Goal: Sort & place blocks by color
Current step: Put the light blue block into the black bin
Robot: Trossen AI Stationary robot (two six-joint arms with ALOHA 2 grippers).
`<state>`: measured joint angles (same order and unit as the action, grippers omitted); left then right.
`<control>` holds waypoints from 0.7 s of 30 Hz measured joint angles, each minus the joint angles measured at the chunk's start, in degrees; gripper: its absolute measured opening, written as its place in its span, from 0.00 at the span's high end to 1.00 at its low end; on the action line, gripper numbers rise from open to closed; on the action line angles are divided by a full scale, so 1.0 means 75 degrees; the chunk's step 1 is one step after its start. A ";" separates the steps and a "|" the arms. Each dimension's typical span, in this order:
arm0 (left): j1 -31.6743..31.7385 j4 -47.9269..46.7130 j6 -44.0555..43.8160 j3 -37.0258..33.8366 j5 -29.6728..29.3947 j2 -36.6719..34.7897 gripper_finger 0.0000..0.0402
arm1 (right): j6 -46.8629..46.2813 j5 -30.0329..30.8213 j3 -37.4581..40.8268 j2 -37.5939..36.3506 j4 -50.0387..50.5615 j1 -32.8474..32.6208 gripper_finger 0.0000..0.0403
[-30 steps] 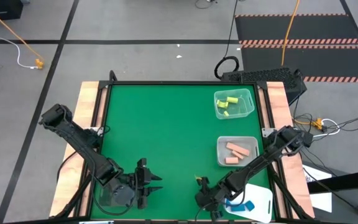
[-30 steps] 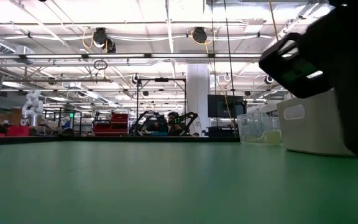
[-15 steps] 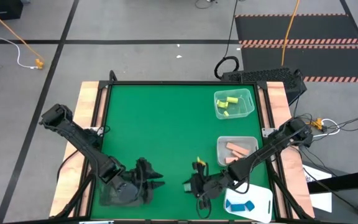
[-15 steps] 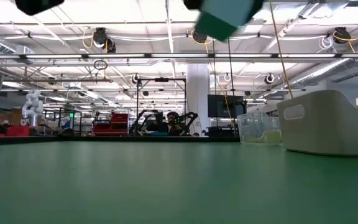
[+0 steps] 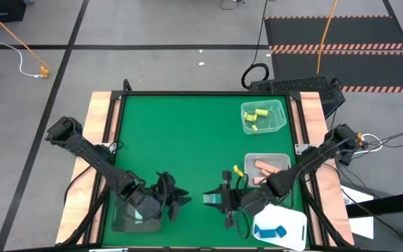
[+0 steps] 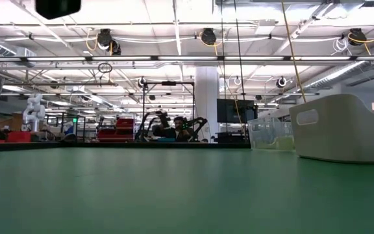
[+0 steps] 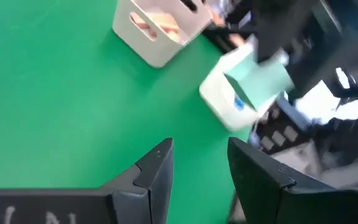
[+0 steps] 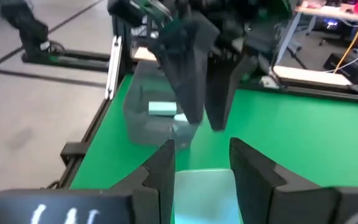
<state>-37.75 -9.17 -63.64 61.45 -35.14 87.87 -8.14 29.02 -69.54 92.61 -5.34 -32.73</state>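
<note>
Mint green block (image 5: 211,199) aloft between the arms; yellow blocks (image 5: 256,116) in far clear tray, tan-pink bars (image 5: 266,171) in next, blue blocks (image 5: 271,232) in white tray.

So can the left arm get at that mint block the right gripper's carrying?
Probably yes: the left gripper faces the mint block held in the right gripper, with only bare green mat between.
</note>
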 joint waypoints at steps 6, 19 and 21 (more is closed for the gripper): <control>0.0252 0.0773 0.0347 0.0002 0.0876 0.0001 0.62 | 0.0219 0.0188 0.0000 -0.0721 0.0021 0.0012 0.73; 0.1485 0.1031 0.0101 0.0000 0.1175 -0.0002 0.62 | 0.1294 0.0342 0.0000 -0.2184 0.0532 0.0119 0.73; 0.1611 0.1264 0.0529 0.0000 0.1181 -0.0005 0.62 | 0.1170 0.0542 0.0000 -0.2360 0.0793 0.0117 0.73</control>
<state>-25.66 0.32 -59.68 61.45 -26.28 87.83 0.63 33.08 -69.54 74.91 0.60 -31.85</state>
